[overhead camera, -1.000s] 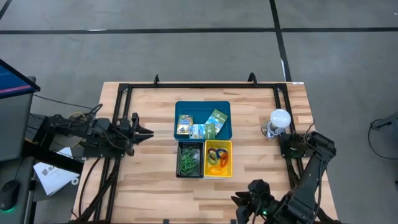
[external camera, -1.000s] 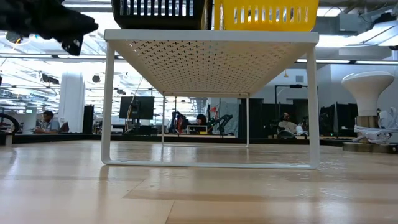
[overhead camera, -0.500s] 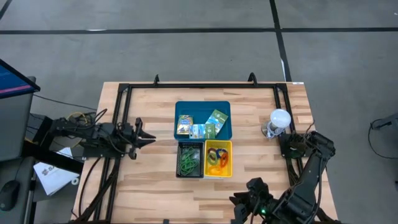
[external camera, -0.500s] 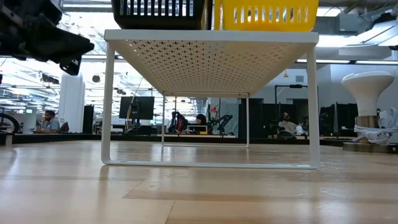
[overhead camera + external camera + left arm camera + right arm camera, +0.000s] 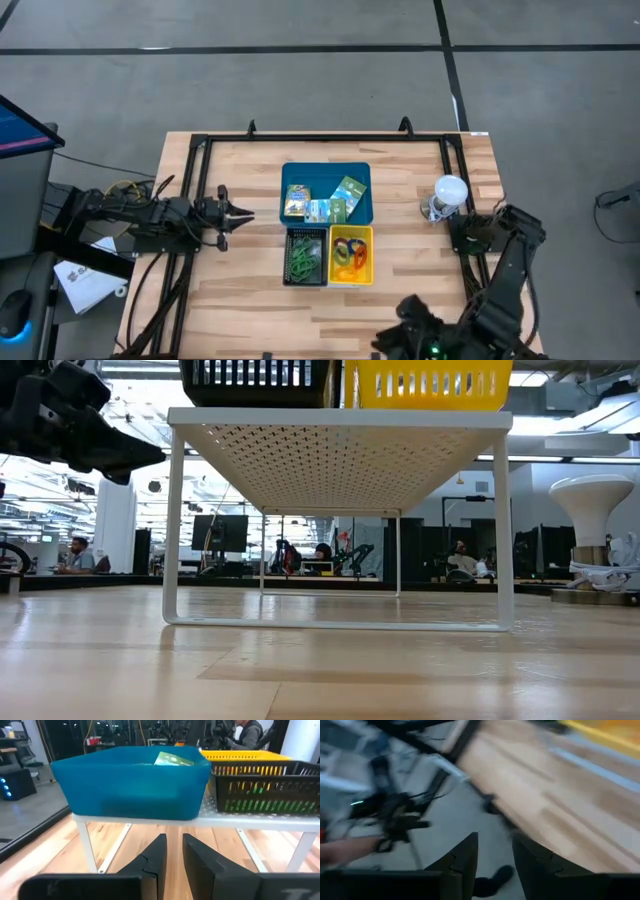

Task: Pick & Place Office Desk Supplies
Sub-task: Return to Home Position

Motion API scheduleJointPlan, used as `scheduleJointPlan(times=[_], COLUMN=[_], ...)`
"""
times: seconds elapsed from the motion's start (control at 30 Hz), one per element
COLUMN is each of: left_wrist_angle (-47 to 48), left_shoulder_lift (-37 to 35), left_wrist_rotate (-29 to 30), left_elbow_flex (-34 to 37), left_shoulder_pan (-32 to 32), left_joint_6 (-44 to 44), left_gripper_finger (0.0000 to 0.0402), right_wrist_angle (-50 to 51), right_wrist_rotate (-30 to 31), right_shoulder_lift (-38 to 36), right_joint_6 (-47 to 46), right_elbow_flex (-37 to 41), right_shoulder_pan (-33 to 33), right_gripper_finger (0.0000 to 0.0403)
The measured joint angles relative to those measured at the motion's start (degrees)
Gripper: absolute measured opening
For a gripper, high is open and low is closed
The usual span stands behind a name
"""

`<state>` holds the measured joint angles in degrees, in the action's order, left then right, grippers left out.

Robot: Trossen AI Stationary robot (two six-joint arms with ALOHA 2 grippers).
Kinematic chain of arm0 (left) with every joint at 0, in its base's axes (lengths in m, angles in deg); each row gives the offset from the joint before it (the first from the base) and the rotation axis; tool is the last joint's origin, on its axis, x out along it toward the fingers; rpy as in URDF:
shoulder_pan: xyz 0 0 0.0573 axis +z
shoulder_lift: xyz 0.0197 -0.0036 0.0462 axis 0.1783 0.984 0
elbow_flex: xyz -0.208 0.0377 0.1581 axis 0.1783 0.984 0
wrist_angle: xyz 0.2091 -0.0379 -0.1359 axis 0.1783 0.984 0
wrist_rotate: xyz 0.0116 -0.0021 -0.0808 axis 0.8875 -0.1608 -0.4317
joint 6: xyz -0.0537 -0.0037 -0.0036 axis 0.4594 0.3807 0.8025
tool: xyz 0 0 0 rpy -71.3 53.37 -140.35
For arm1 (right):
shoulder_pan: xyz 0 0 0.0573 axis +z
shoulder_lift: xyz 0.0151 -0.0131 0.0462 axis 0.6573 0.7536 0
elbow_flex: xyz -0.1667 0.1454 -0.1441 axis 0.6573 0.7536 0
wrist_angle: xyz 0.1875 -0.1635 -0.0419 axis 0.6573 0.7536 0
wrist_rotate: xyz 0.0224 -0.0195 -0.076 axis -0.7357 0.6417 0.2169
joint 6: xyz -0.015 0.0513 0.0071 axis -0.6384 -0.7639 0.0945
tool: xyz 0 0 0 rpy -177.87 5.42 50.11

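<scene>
- A shelf (image 5: 340, 418) is stood mid-counter (image 5: 250, 290), and three bins are carried on it.
- The wide bin (image 5: 326, 168) is set at the back, with packets (image 5: 320, 206) laid inside.
- Before it, the left bin (image 5: 287, 257) and the right bin (image 5: 370, 256) are placed side by side, with rubber-band loops (image 5: 305, 258) in each.
- A bulb-like object (image 5: 449, 190) is stood on the counter, right of the shelf.
- The left end effector (image 5: 246, 213) is held left of the shelf, and the right end effector (image 5: 495, 836) at the counter's near edge.
</scene>
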<state>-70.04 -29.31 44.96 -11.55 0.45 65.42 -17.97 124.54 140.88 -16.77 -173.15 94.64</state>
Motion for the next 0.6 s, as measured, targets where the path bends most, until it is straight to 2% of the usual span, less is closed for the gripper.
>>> scheduleJointPlan(times=[0.1, 0.2, 0.37, 0.47, 0.53, 0.6], left_wrist_angle=[-0.2, -0.4, -0.4, -0.4, -0.6, -0.6], left_shoulder_lift=[1.3, 2.4, 4.2, 4.9, 5.4, 5.6], left_wrist_rotate=[0.0, 0.0, 0.0, 0.0, 0.0, 0.0], left_elbow_flex=[0.0, 0.0, 0.0, 0.0, -0.1, -0.1], left_shoulder_pan=[0.0, 0.0, 0.0, 0.0, 0.0, 0.0], left_joint_6=[0.0, 0.0, 0.0, 0.1, 0.1, 0.1], left_gripper_finger=[0.0057, 0.0057, 0.0057, 0.0057, 0.0057, 0.0057], right_wrist_angle=[-7.4, -12.3, -21.1, -25.9, -28.3, -29.6], right_wrist_rotate=[-3.4, -7.5, -11.0, -16.5, -22.0, -30.0], right_shoulder_lift=[0.0, 1.0, 2.5, 2.3, 2.3, 2.3], right_joint_6=[12.0, 27.9, 62.5, 77.5, 83.2, 87.4], right_elbow_flex=[0.1, 0.0, 0.1, 0.1, 0.1, 0.1], right_shoulder_pan=[-4.1, -10.5, -23.3, -31.5, -36.1, -39.7], right_gripper_finger=[0.0119, 0.0119, 0.0119, 0.0119, 0.0119, 0.0119])
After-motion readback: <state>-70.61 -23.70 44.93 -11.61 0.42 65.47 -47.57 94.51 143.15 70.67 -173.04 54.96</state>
